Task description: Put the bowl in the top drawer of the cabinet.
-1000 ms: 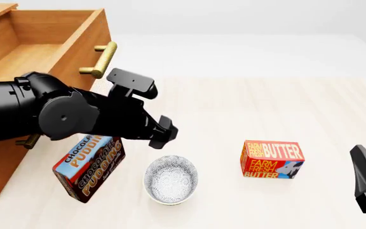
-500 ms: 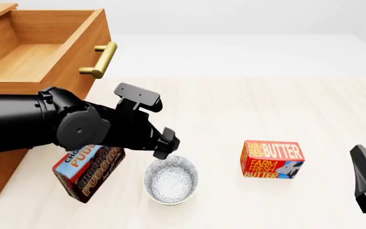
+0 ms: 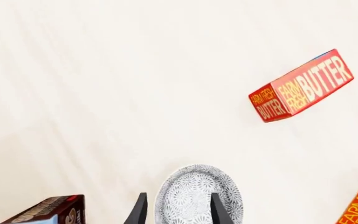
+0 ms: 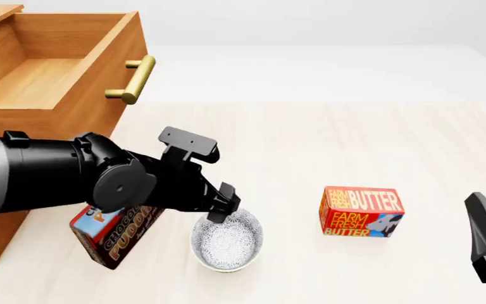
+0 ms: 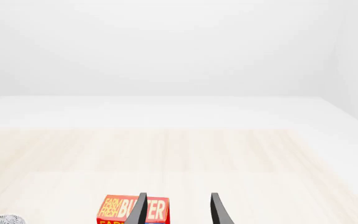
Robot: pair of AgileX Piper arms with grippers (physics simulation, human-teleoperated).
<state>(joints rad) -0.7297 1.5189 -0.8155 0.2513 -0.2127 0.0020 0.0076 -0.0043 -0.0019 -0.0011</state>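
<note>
Left gripper [image 3: 175, 212], fingers apart, straddles one bowl [image 4: 226, 239]; two boxes nearby.

A bare simulated test room: blank white walls, a pale wooden worktop [image 4: 328, 139], a wooden cabinet [image 4: 23, 95] at 10 o'clock, grocery boxes [image 4: 361, 211].

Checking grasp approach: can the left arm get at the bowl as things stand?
Probably yes. The left gripper is open right over the bowl, its fingers straddling the bowl's near rim in the wrist view. The pudding box sits beside it but not between them.
</note>
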